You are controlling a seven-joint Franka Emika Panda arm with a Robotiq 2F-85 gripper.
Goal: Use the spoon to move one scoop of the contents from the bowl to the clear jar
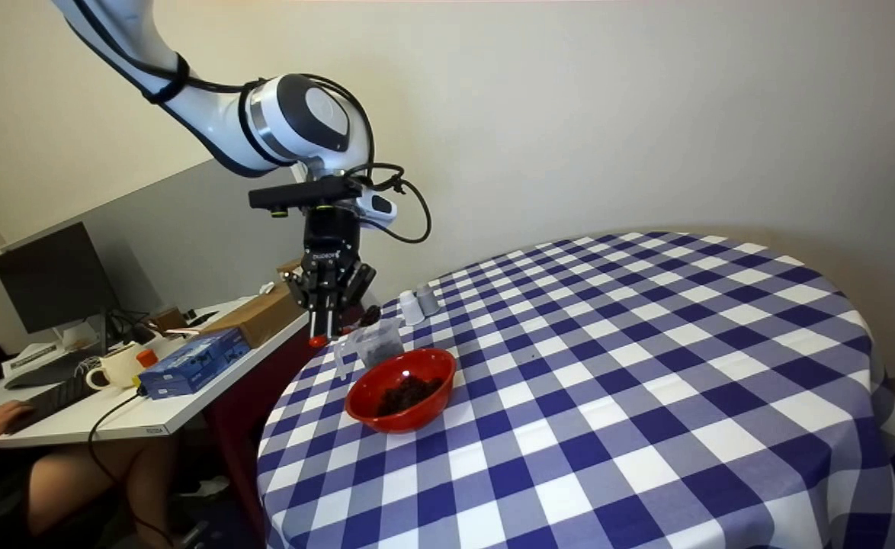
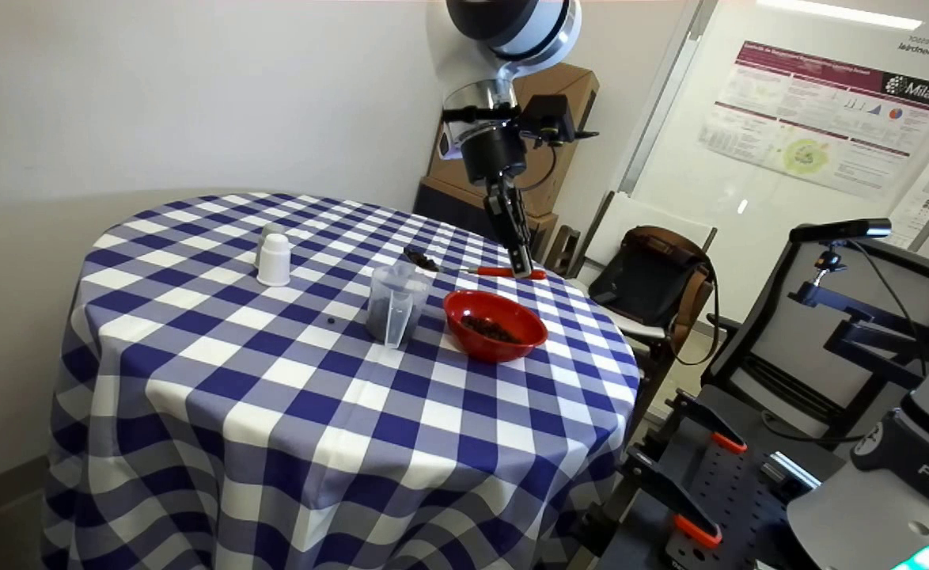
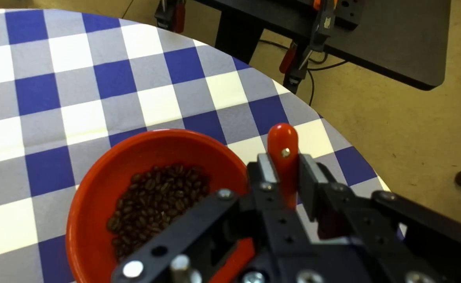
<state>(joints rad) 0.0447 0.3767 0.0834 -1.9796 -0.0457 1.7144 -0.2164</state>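
My gripper (image 1: 324,334) is shut on the spoon's red handle and holds it above the table, as both exterior views show. In an exterior view (image 2: 521,271) the spoon's handle (image 2: 496,271) lies about level, and its scoop end carries a heap of dark bits. The wrist view shows the handle's end (image 3: 283,143) between the fingers; the scoop is hidden there. The red bowl (image 1: 449,381) stands below the gripper, with dark brown beans (image 3: 156,204) inside. The clear jar (image 2: 397,305) stands beside the bowl (image 2: 529,313); its contents are hard to make out. The jar is out of the wrist view.
A white shaker (image 2: 274,260) and a grey shaker (image 1: 427,300) stand beyond the jar. A small dark bit (image 2: 331,321) lies on the checkered cloth. The table's curved edge passes near the bowl. A desk with a blue box (image 1: 196,362) stands beside the table.
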